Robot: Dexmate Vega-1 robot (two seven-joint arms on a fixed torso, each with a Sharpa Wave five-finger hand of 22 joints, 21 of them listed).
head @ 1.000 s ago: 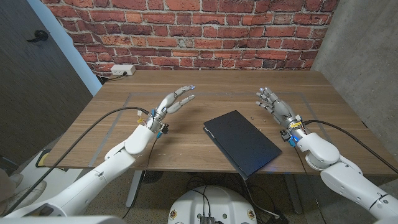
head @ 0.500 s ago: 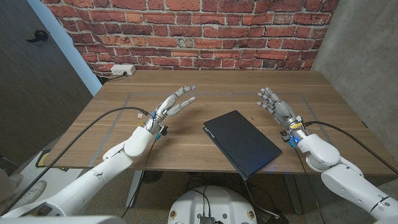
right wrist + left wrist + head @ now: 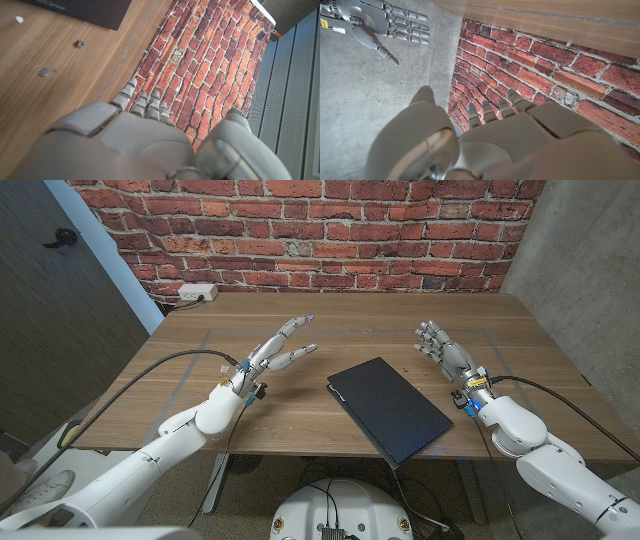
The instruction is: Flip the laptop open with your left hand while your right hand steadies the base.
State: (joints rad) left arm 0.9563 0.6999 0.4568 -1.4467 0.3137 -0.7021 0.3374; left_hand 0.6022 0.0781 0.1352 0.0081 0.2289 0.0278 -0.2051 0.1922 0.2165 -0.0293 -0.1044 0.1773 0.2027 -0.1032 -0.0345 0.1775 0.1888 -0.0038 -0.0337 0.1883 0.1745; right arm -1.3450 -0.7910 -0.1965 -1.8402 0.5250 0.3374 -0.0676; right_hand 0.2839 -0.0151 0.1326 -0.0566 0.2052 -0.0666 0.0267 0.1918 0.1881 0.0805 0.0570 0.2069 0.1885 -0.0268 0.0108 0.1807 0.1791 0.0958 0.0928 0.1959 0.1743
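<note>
A closed dark laptop lies at an angle on the wooden table, one corner jutting toward the front edge. A corner of the laptop shows in the right wrist view. My left hand hovers to the left of it, fingers spread and holding nothing; its palm side shows in the left wrist view. My right hand is raised to the right of the laptop's far end, fingers apart and empty, its palm side seen in the right wrist view. The right hand also appears in the left wrist view.
A brick wall runs behind the table, with a white power strip at the table's far left corner. A concrete wall stands to the right. Small crumbs lie on the wood near the laptop.
My left hand has moved a little to the right, toward the laptop, with its fingers spreading wider. The right hand and laptop have stayed where they were.
</note>
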